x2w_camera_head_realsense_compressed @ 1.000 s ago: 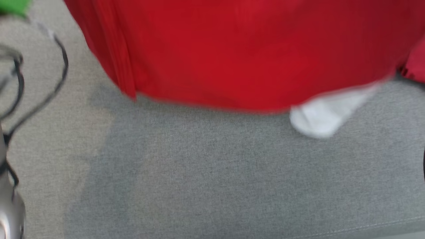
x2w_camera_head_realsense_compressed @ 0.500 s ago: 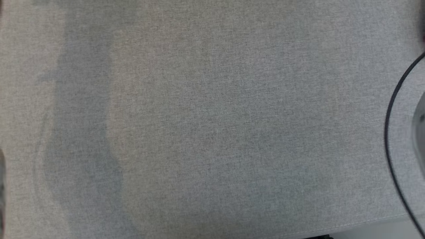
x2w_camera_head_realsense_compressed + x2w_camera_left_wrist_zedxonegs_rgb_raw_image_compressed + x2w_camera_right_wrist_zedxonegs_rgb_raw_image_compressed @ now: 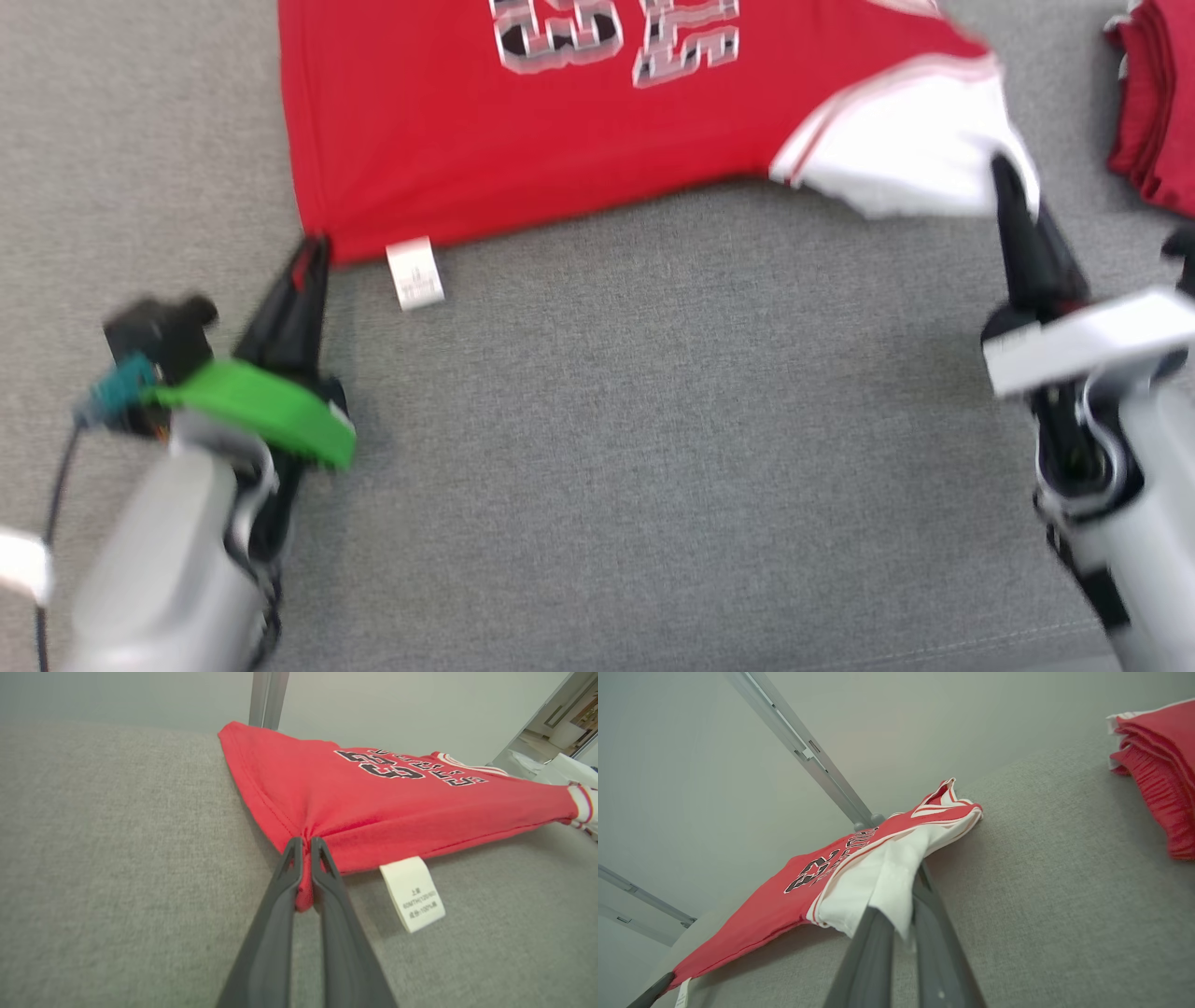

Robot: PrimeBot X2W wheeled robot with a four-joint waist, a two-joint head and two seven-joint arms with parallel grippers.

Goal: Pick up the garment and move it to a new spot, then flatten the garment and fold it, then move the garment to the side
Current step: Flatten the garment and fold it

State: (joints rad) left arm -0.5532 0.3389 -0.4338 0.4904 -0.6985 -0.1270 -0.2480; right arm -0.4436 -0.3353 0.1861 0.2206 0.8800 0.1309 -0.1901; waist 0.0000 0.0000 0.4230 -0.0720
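Head view, slightly blurred: a red jersey is held stretched, its near edge raised, over a grey woven cloth surface, from eleven to one o'clock. The top edge cuts it off through its silver-edged black numerals. A small white care label sticks out of its near hem. At eight o'clock, the left gripper, wearing a green band, has its dark fingers pressed together on the jersey's near hem corner. At three o'clock, the right gripper points into the soft white sleeve. Whether it pinches cloth is hard to make out here. A folded red pile is cut off at two o'clock.

Left wrist view: two smooth tapered fingers pinch a bunched tuck of red knit, stitched hem showing. The printed label hangs at four o'clock. A metal post stands at twelve.

Right wrist view: the white sleeve drapes over the fingers, hiding their tips. They lie close together, gripping it. The jersey stretches toward eight o'clock. The ribbed red pile sits at two o'clock.
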